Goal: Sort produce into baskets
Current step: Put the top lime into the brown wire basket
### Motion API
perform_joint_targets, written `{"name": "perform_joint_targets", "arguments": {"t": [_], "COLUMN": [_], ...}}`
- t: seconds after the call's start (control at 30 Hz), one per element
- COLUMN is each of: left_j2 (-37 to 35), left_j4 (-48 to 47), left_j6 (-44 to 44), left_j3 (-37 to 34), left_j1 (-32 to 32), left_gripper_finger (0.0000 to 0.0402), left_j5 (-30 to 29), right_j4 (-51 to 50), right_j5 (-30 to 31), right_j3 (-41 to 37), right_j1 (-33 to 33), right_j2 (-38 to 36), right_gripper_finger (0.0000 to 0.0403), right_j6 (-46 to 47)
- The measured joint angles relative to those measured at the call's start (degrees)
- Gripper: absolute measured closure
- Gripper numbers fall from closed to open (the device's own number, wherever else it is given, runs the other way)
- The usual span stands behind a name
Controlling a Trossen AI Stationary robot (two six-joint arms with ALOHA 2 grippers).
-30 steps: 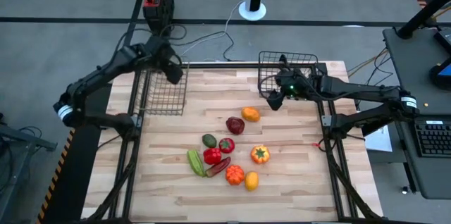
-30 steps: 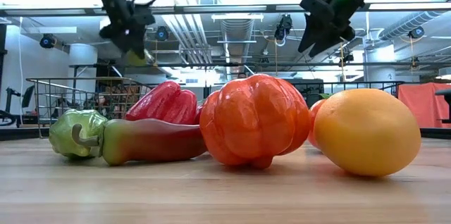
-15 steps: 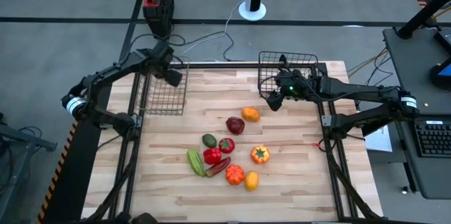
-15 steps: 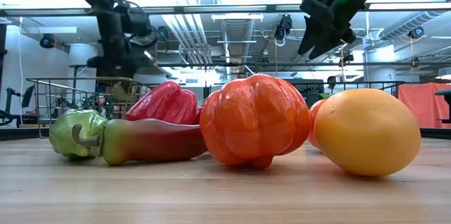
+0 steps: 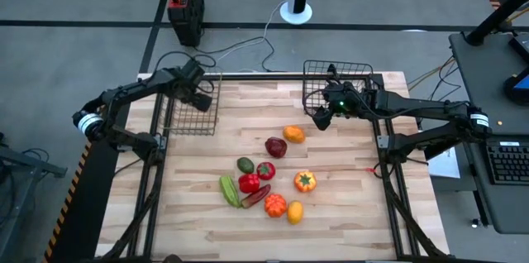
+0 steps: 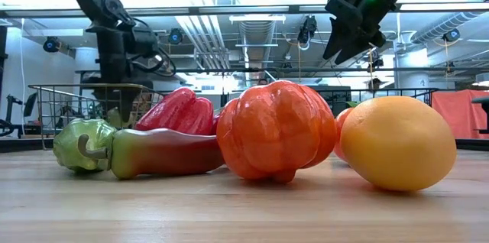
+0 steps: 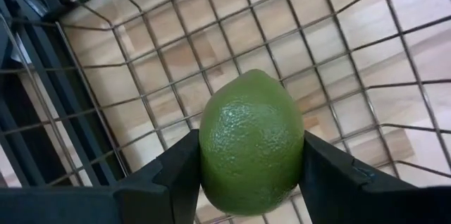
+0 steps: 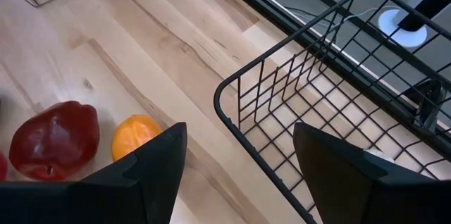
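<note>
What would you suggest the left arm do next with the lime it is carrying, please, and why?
Probably open the fingers and let go. The left gripper holds the lime above the floor of the left basket, inside its wire walls, so a release should drop it in. The right gripper waits by the right basket.

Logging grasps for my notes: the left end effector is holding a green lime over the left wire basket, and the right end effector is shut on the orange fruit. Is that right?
Not quite. The right end effector is open and holds nothing: the right wrist view shows the orange fruit lying on the table, apart from it. The left end effector does hold the green lime over the left wire basket.
</note>
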Motion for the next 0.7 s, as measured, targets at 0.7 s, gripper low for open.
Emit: {"name": "perform_joint_targets", "arguments": {"t": [0.7], "left_j2": [0.0], "left_j4": [-0.13], "left_j6": [-0.28], "left_j3": [-0.24], "left_j1": [0.02], "left_gripper_finger": [0.0172], "left_j5": [-0.15], "right_j4": [0.65], "right_j5": [0.0], "right_j3": [0.0], "right_j1": [0.0], "right_j2": [-0.01], "right_gripper_finger": [0.0151], "right_j6": [-0.44]}}
